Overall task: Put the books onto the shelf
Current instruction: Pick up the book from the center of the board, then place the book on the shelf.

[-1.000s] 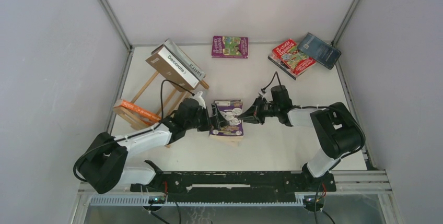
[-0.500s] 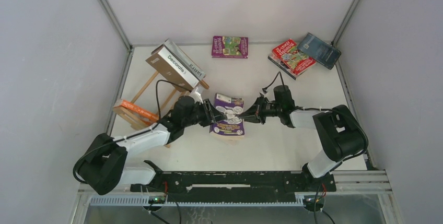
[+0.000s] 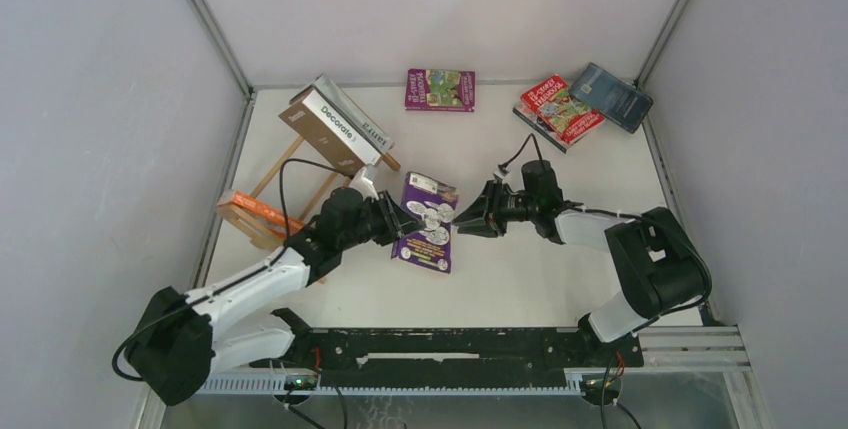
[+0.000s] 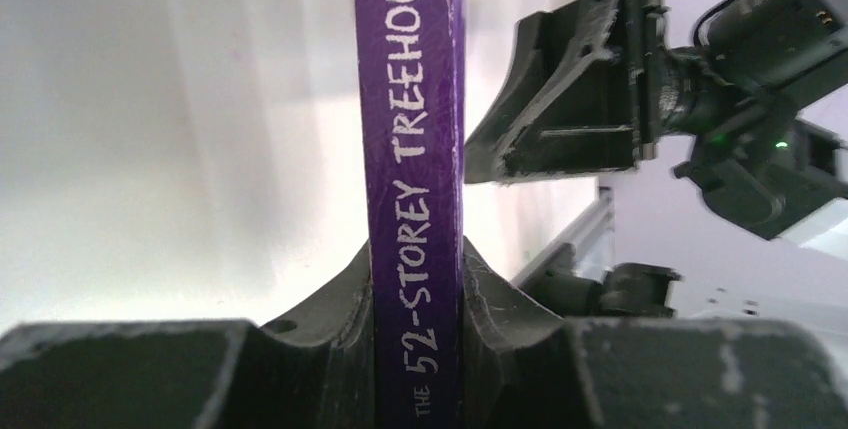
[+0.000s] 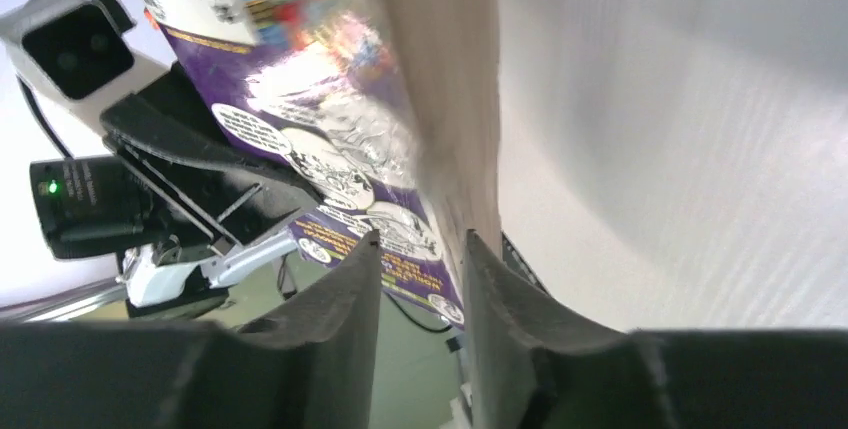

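Observation:
A purple book (image 3: 428, 234) is tilted above the table's middle, and my left gripper (image 3: 398, 221) is shut on its spine. In the left wrist view the purple spine (image 4: 410, 99) stands clamped between my left gripper's (image 4: 415, 249) jaws. My right gripper (image 3: 466, 217) is open at the book's right edge. In the right wrist view the book's cover (image 5: 330, 139) lies just past my right gripper (image 5: 420, 244). The wooden shelf (image 3: 300, 181) at left carries a brown book (image 3: 335, 129), a grey-white book (image 3: 352, 112) and an orange book (image 3: 258, 211).
Another purple book (image 3: 440, 89) lies at the back wall. A red book (image 3: 560, 109) and a dark blue book (image 3: 612, 96) lie at the back right corner. Grey walls close in the table on the left, back and right.
My left gripper has closed on the purple book's spine and drawn it a little up. My right gripper has opened and let go of the book's right edge.

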Available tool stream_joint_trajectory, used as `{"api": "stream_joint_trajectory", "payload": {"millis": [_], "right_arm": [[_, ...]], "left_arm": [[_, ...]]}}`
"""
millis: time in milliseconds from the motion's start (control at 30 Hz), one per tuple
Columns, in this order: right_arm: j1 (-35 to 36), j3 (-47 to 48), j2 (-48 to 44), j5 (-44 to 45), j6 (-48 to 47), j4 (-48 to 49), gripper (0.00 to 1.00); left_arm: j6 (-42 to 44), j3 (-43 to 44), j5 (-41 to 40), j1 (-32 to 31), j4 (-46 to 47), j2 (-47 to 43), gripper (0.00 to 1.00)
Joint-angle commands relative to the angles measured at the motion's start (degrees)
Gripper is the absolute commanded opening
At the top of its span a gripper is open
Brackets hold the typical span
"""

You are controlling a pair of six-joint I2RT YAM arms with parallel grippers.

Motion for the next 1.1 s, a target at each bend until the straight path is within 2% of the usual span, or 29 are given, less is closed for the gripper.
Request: {"api": "stream_joint_trajectory", "payload": {"millis": [0, 67, 133, 267, 467, 633, 733, 800, 900, 967, 1067], "right_arm": [[-1.3, 3.1, -4.3, 5.7, -5.2, -6.6, 0.49], [-1.4, 3.2, -5.0, 7.5, -6.4, -7.9, 0.56], [-1.5, 3.2, -5.6, 9.2, -7.1, -8.6, 0.59], [-1.6, 3.2, -7.2, 12.4, -8.1, -9.8, 0.61], [-1.6, 5.5, -11.7, 17.6, -13.7, -17.7, 0.60], [-1.5, 7.1, -15.3, 20.4, -15.7, -20.2, 0.60], [-1.7, 8.9, -15.8, 22.0, -16.5, -21.7, 0.59], [-1.9, 10.0, -15.5, 23.0, -16.5, -21.5, 0.58], [-1.9, 11.5, -14.6, 23.9, -16.1, -20.6, 0.58], [-1.9, 12.8, -13.7, 24.1, -15.7, -20.1, 0.58], [-1.7, 14.4, -12.3, 24.5, -15.1, -19.6, 0.58]], "left_arm": [[3.5, 6.3, -10.3, -2.8, -9.6, -7.4, 0.00], [4.0, 9.0, -16.2, -4.9, -14.2, -9.3, 0.00], [4.2, 11.7, -21.9, -7.4, -17.9, -10.8, 0.00], [2.7, 16.4, -34.3, -12.9, -24.5, -13.8, 0.00], [-4.5, 23.9, -62.1, -24.7, -36.6, -16.4, 0.00], [-12.1, 32.3, -83.5, -34.6, -47.7, -10.9, 0.00], [-17.9, 39.9, -92.7, -36.7, -58.7, -4.4, 0.00], [-24.9, 45.0, -97.0, -36.8, -68.4, 0.4, 0.00], [-43.8, 53.4, -100.5, -35.9, -89.8, 7.7, 0.00], [-43.8, 54.8, -99.9, -34.1, -91.1, 10.6, 0.00], [-47.5, 52.1, -98.7, -31.9, -90.9, 9.8, 0.00]]}}
